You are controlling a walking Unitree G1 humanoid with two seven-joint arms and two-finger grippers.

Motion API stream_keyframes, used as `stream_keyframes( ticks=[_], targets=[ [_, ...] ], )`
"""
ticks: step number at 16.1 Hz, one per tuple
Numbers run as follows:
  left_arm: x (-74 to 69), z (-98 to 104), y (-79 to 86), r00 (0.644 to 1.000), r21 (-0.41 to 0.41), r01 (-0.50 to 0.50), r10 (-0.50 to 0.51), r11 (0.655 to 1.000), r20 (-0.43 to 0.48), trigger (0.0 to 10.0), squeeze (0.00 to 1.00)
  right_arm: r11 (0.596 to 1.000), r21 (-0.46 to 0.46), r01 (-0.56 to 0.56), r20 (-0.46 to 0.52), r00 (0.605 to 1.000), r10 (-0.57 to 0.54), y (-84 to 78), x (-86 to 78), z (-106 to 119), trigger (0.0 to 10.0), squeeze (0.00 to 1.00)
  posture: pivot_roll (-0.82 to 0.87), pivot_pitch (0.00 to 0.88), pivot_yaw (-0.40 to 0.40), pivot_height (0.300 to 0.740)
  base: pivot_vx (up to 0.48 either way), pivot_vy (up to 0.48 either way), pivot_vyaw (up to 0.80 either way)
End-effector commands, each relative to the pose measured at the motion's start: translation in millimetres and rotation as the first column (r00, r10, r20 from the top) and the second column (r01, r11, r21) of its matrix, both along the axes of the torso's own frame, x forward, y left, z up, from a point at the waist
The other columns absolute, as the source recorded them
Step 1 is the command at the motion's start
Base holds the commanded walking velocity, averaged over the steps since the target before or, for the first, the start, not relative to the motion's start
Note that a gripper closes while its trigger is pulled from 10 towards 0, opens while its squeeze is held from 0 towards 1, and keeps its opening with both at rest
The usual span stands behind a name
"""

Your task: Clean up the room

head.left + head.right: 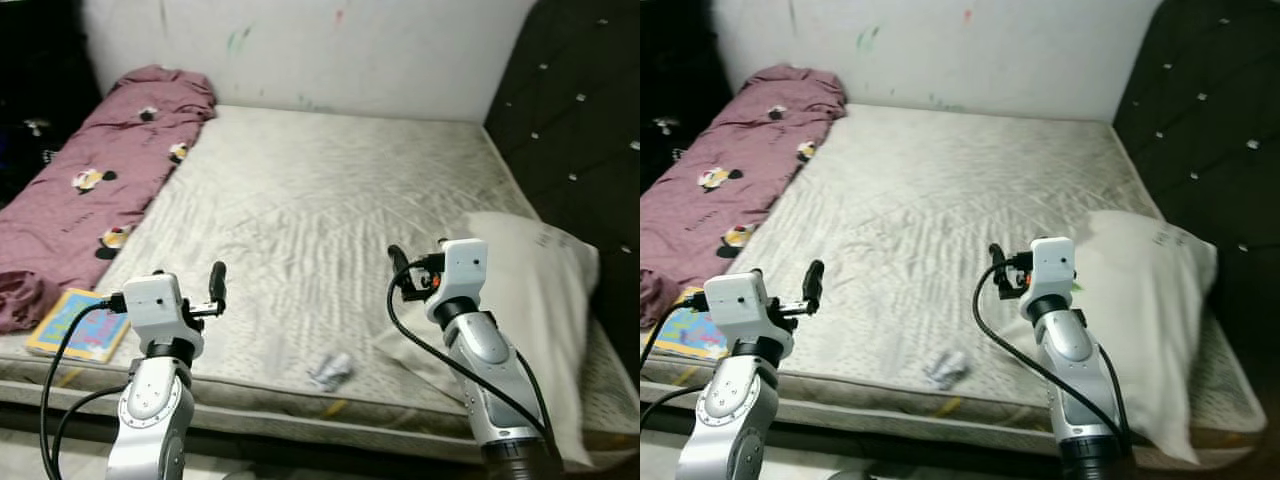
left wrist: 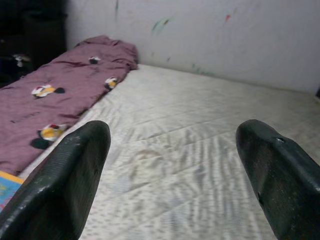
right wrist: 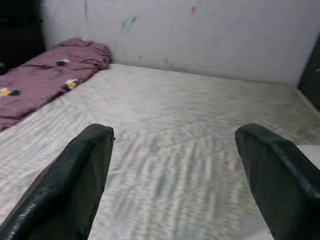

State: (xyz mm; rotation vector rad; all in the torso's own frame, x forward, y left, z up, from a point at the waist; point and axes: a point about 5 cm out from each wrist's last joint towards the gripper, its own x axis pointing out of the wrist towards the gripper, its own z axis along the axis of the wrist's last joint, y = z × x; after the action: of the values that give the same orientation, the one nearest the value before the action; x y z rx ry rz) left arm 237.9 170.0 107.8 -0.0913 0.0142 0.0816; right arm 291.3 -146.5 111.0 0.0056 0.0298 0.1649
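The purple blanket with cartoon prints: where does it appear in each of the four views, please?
Left eye view: the purple blanket lies along the left side of the mattress.
Right eye view: same place, at the picture's left edge.
Left wrist view: close by, running to the wall.
Right wrist view: farther off, ending near the wall.
Shared landmark: the green smear on the wall, past the blanket's far end.
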Motion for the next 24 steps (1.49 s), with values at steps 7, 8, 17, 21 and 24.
stream_keyframes(
  ticks=[7, 8, 17, 21, 24],
  targets=[
    [7.4, 7, 0.2, 0.999, 0.033, 0.004, -0.005, 0.999, 0.039, 10.0, 0.0, 1.0, 0.013, -0.008, 0.039, 0.999, 0.007, 4.8, 6.8, 9, 10.0, 0.0, -0.02, 0.0, -0.029, 0.74, 0.0, 0.123, 0.0],
    [8.9, 8, 0.0, 0.999, 0.024, 0.009, -0.01, 1.0, 0.039, 10.0, 0.0, 1.0, 0.015, -0.008, 0.04, 0.999, 0.007, 5.4, 8.5, 10, 10.0, 0.0, -0.02, 0.0, -0.028, 0.74, 0.0, 0.0, 0.0],
    [8.5, 10, -2.6, 0.997, 0.045, 0.035, -0.038, 0.998, 0.06, 10.0, 0.0, 0.999, 0.032, 0.006, 0.024, 1.0, -0.007, 4.9, 10.8, 8, 10.0, 0.0, -0.02, 0.0, -0.03, 0.74, 0.0, 0.0, -0.05],
    [8.5, 9, -6.9, 0.998, 0.03, 0.032, -0.034, 0.999, 0.061, 10.0, 0.0, 1.0, 0.01, 0.006, 0.025, 1.0, -0.007, 0.5, 9.5, 7, 10.0, 0.0, 0.0, 0.0, -0.054, 0.74, 0.0, 0.0, 0.0],
    [11.0, 10, -3.4, 0.997, 0.052, 0.042, -0.045, 0.998, 0.063, 10.0, 0.0, 1.0, 0.021, 0.018, 0.015, 1.0, -0.019, 6.7, 6.7, 1, 10.0, 0.0, -0.01, 0.0, -0.03, 0.74, 0.0, 0.0, 0.0]
  ],
)
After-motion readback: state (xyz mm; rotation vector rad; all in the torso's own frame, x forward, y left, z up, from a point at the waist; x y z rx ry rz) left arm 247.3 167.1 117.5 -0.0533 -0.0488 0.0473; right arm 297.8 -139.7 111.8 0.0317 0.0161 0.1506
